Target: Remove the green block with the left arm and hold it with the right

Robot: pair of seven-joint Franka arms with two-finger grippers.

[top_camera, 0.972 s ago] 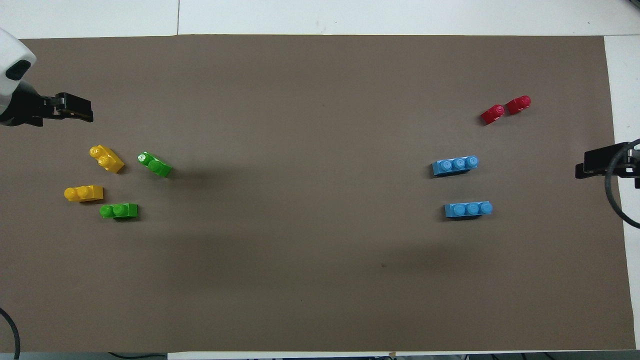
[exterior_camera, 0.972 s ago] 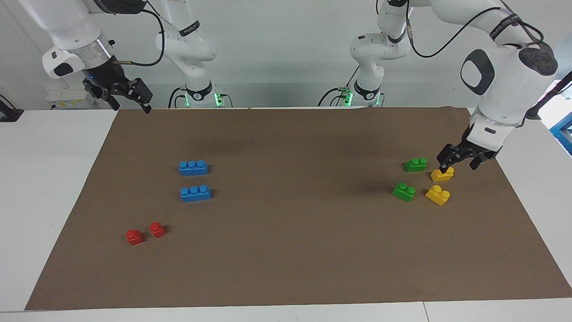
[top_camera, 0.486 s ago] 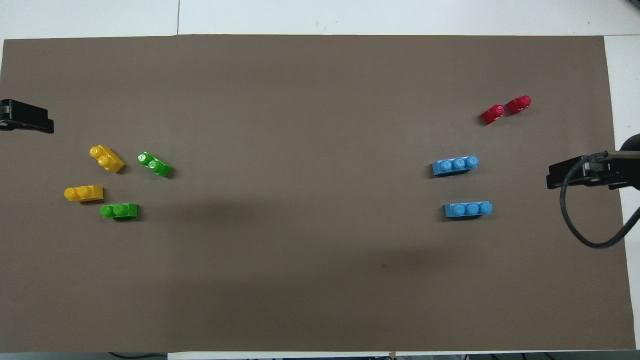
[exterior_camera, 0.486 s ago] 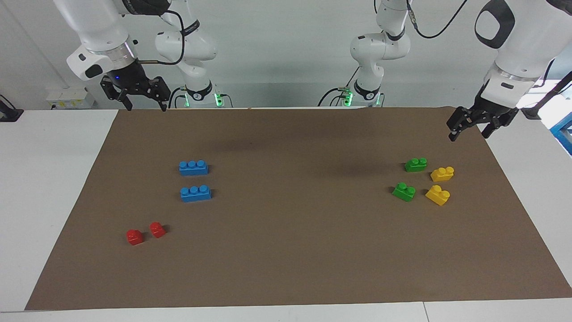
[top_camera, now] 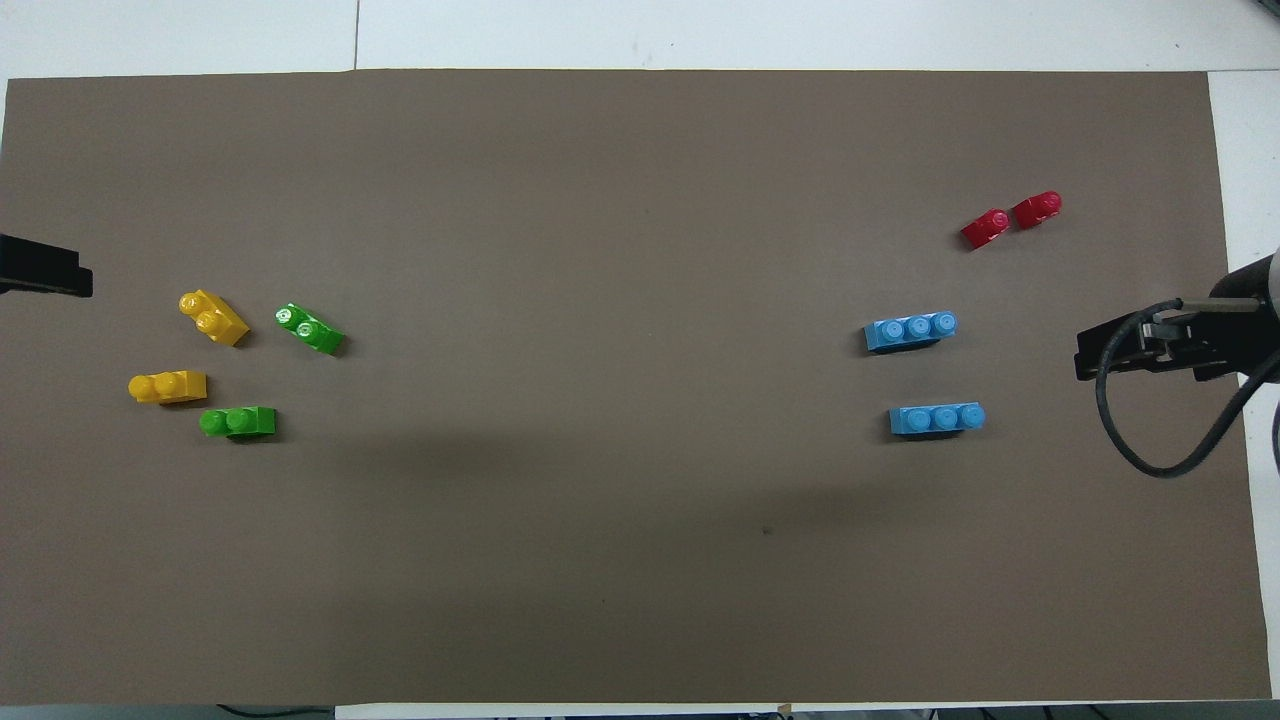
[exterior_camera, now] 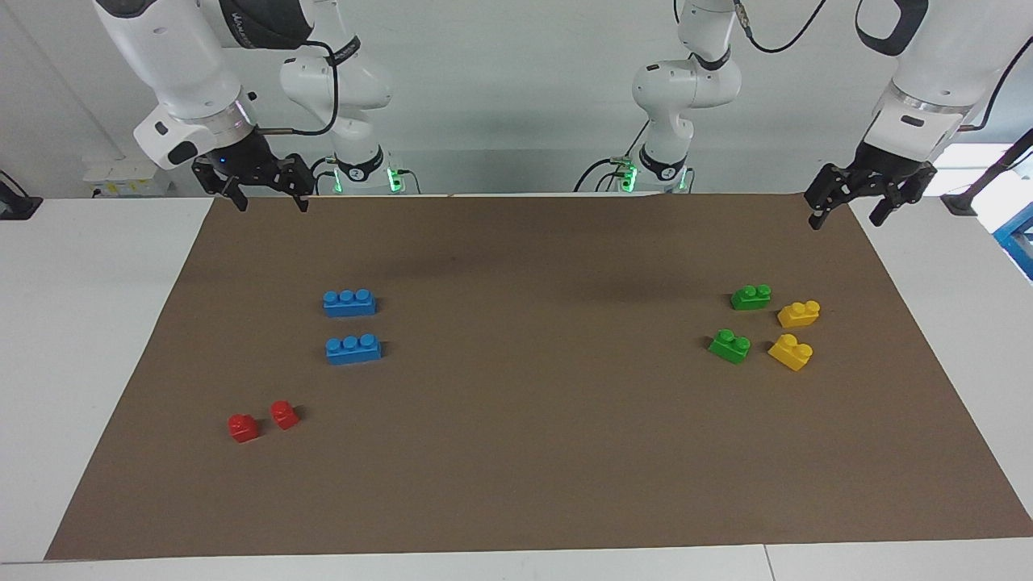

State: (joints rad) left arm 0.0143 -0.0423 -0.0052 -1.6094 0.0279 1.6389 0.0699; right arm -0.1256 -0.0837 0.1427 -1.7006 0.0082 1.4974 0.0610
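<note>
Hovering high over the middle of the mat's side edge at its own end, the right gripper (exterior_camera: pixel 269 196) hangs with its fingers spread and nothing between them. Below it on the brown mat (exterior_camera: pixel 516 452) lie two blue bricks (exterior_camera: pixel 349 303), one nearer to the robots than the other, and farther out two small red bricks (exterior_camera: pixel 243 427) side by side. Toward the left arm's end of the table sit two green blocks: one green block (exterior_camera: pixel 750 297) lies nearer to the robots, the second green block (exterior_camera: pixel 729 346) farther out, each beside a yellow brick (exterior_camera: pixel 799 314). All four rest apart, untouched. Above that end's mat edge, the left gripper (exterior_camera: pixel 849 216) hangs raised, fingers spread wide and empty.
</note>
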